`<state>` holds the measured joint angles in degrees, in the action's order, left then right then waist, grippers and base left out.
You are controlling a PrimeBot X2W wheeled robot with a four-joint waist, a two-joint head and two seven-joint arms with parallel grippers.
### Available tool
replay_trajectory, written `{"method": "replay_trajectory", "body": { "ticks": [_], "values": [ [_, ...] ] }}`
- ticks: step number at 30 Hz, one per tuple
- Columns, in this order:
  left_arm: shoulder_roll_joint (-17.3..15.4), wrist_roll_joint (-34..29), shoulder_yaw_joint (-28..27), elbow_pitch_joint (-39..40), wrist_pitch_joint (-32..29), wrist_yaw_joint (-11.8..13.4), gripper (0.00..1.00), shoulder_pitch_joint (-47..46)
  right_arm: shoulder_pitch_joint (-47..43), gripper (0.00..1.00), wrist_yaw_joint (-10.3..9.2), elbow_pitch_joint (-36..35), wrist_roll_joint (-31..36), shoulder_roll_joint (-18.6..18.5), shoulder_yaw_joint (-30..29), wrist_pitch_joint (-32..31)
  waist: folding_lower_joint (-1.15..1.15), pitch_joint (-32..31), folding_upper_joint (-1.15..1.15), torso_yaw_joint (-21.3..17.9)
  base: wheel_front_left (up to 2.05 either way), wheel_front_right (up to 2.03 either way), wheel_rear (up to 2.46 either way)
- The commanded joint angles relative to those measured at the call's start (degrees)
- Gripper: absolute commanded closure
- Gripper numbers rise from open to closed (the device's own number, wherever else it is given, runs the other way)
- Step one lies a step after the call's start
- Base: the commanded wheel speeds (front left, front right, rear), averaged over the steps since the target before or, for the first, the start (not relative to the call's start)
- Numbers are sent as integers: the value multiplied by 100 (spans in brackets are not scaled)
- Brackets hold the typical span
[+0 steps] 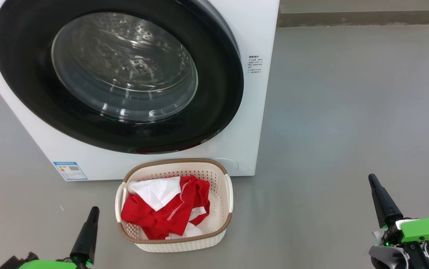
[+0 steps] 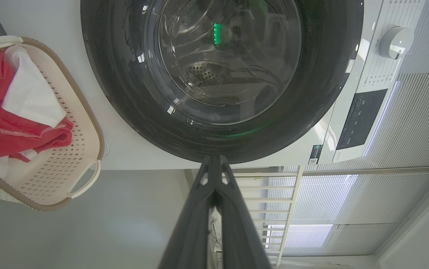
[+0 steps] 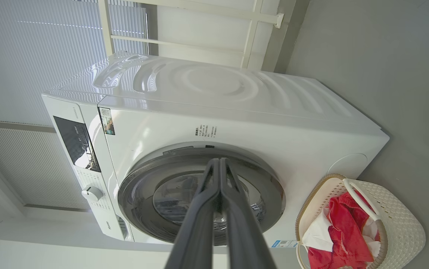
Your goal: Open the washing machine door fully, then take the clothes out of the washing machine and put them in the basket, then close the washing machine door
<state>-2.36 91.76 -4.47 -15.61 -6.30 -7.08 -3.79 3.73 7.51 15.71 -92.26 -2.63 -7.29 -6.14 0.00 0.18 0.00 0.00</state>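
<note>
1. The washing machine (image 1: 263,123) stands on the grey floor (image 1: 348,112), towards the floor's far edge; we note its white front and a blue sticker (image 1: 70,170) at the front's lower left corner; the left wrist view adds a round dial (image 2: 396,42) beside a dark control panel (image 2: 361,117).
2. The washing machine door (image 1: 221,93) lies flat against the machine's front, closed; through its clear glass bowl we make out the perforated steel drum; whether anything lies inside, we cannot tell.
3. The basket (image 1: 230,201) stands upright on the floor just in front of the machine, below the door's lower edge; whether it touches the machine, we cannot tell.
4. The clothes (image 1: 169,216) lie heaped inside the basket; red fabric reaches the basket's left wall, and a white panel lies on top towards its far left corner.
5. The left gripper (image 1: 94,211) sits low at the floor's near edge, left of the basket and apart from it; its two dark fingers are pressed together and hold nothing.
6. The right gripper (image 1: 372,178) sits well to the right of the basket; its fingers likewise meet, empty, rising from a green housing (image 1: 427,228).
</note>
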Motion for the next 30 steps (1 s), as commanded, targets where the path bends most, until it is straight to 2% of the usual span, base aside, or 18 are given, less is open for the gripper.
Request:
{"method": "replay_trajectory", "body": {
  "ticks": [1,30],
  "values": [
    [-52,40,-206,157,-19,-41,100,-239,245,100,-2,-168,10,-29,76,-36,0,0,0,0,0,0,0],
    [-52,41,-205,157,-18,-41,100,-239,245,100,-2,-168,12,-27,74,-37,0,0,0,0,0,0,0]
  ]
}}
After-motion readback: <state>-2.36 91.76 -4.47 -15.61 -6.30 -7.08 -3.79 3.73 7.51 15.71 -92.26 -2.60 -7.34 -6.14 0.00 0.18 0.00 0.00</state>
